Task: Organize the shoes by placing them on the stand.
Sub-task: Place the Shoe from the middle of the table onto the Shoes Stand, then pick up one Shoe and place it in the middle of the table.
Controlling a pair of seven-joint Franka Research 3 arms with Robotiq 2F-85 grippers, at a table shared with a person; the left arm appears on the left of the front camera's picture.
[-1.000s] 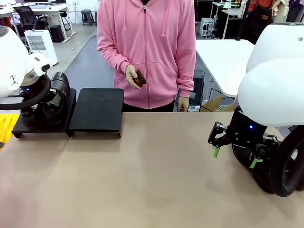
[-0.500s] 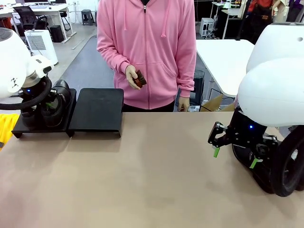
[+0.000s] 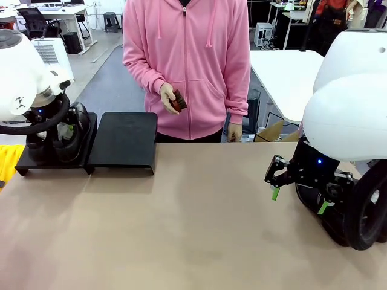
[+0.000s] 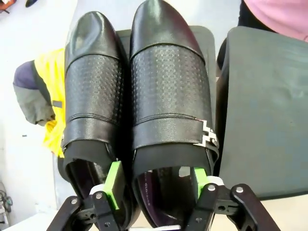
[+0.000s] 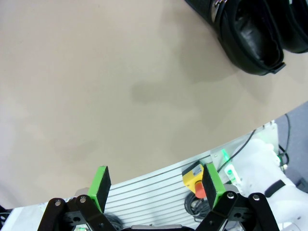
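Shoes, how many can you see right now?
4 shoes: two sit side by side on the stand; two lie on the table beyond the right gripper, one cropped. More may be hidden.

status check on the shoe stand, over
Left end effector releasing one shoe on stand, second shoe beside it. Right end effector open, idle. More shoes waiting on table. Nothing in the way.

We record white rounded arm shells (image 3: 351, 115), black wrists (image 3: 305, 172) with blue lights (image 3: 319, 161); left gripper (image 4: 157, 179) and right gripper (image 5: 157, 183) black, green-padded.
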